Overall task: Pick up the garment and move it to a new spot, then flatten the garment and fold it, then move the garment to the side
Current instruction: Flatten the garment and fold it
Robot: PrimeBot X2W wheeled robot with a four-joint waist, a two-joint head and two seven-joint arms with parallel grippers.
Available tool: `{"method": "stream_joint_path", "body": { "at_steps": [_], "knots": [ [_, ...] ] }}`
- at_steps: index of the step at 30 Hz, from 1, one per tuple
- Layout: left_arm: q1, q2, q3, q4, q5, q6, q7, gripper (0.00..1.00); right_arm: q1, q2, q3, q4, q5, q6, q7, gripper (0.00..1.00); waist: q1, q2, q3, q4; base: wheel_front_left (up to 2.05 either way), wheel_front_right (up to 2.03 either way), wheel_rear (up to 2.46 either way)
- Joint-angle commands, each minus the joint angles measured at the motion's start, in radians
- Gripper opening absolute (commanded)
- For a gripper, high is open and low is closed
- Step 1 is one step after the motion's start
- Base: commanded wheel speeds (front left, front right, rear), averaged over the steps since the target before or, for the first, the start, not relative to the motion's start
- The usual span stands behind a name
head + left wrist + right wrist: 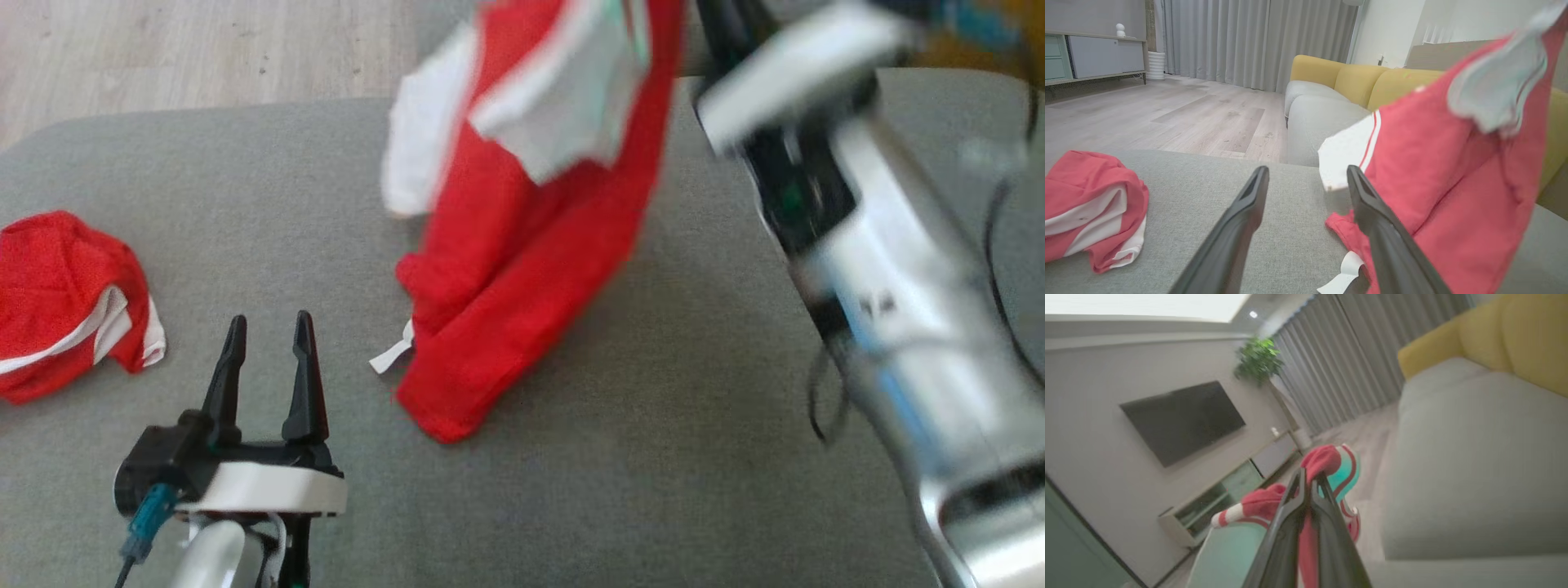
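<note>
With right tool pinched shut on red garment hanging below it, lower end seemingly touching grey cushion just right of open, empty left tool, lift higher before carrying; steer clear of second red bundle beyond that tool's left.

No legible text or labels.

Look at your left gripper: two long, tapering black fingers on a black base, then a white wrist collar with a teal connector and dark cable. Your right forearm is glossy silver-white with black joints, blue markings and loose black cables.
</note>
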Motion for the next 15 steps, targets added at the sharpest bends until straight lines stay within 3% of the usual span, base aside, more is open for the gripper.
{"method": "stream_joint_path", "body": {
  "at_steps": [1, 9, 15],
  "knots": [
    [-0.023, 0.023, 0.039, -0.036, 0.0, 0.007, -0.011, 1.0, 0.03, 0.001, -0.01, -0.017, -0.011, 0.008, 0.007, 0.0, 0.0001, 0.0, 0.0, -0.004, 0.0, 0.0, 0.0],
    [-0.026, 0.032, 0.042, -0.047, -0.002, 0.013, -0.011, 1.0, 0.365, -0.166, -0.12, 0.02, -0.146, 0.008, 0.065, 0.0, 0.0001, 0.0, 0.017, -0.034, 0.0, 0.0, 0.0],
    [-0.026, 0.04, 0.053, -0.056, -0.006, 0.024, -0.01, 1.0, 0.527, -0.275, -0.191, -0.017, -0.315, 0.008, 0.211, 0.0, 0.0001, 0.0, 0.03, -0.061, 0.0, 0.0, 0.0]
  ]
}}
